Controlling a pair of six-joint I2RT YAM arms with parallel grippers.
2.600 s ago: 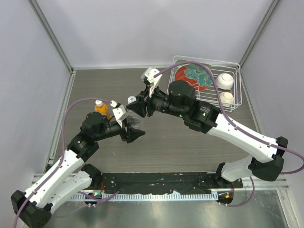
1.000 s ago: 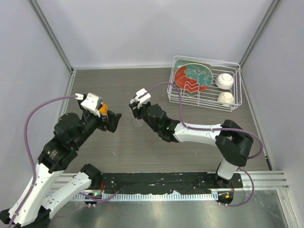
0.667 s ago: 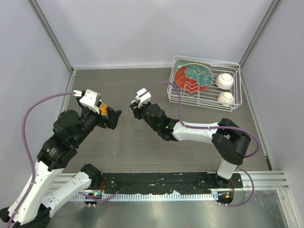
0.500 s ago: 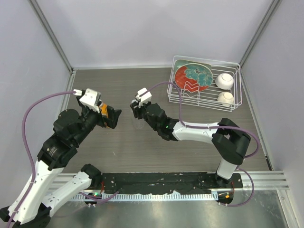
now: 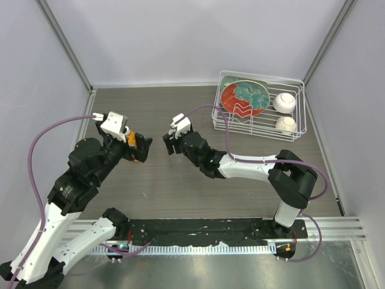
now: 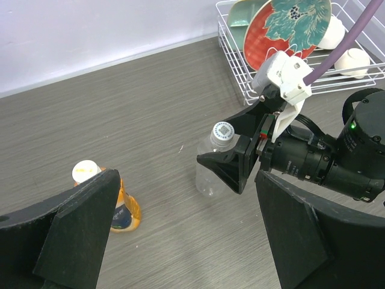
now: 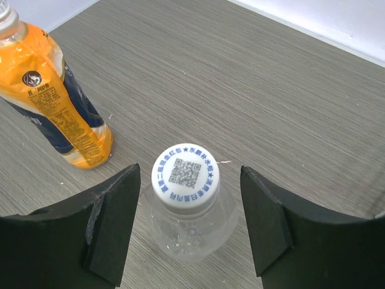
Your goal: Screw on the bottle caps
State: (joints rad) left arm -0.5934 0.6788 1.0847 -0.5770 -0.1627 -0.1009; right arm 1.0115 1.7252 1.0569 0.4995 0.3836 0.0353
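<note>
The clear bottle (image 7: 185, 232) stands upright on the table with its white cap (image 7: 185, 171), printed with a code, sitting on its neck. My right gripper (image 7: 189, 170) straddles that cap with the jaws open, both fingers clear of it. To the left stands the orange bottle (image 7: 54, 102) with a cream cap (image 6: 86, 171) on top. In the left wrist view my left gripper (image 6: 186, 177) is wide open above the table by the orange bottle (image 6: 123, 208), holding nothing. From above, the left gripper (image 5: 141, 149) partly hides the orange bottle (image 5: 130, 137).
A white wire rack (image 5: 260, 75) at the back right holds a red-and-teal plate (image 5: 243, 96) and two white bowls (image 5: 284, 102). Grey walls close in the table on three sides.
The right gripper's jaws have spread apart off the clear bottle's cap. The left arm has risen and shifted sideways beside the orange bottle, still open.
</note>
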